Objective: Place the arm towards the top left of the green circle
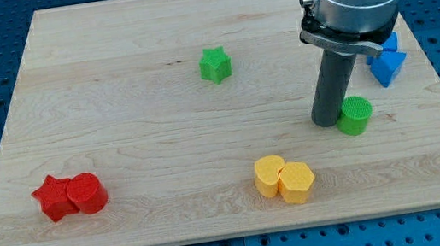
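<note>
Green circle (355, 115) sits just right of my tip (328, 122), touching.

The counter (115, 112) is pale wood grain. On it: a green star (215, 64), green circle (356, 114), red star (54, 198) and red cylinder (87, 193). Two yellow blocks (285, 178) and two blue ones (386, 61) (partly hidden) complete the colours.

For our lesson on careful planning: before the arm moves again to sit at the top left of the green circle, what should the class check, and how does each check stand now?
1. My tip visible: ok.
2. Tip's side of the green circle: at its left, level with it, not upper left: not ok.
3. Tip apart from circle: cannot tell, they look touching.
4. Blue blocks clear of circle: ok.
5. Green star far from tip: ok.
</note>
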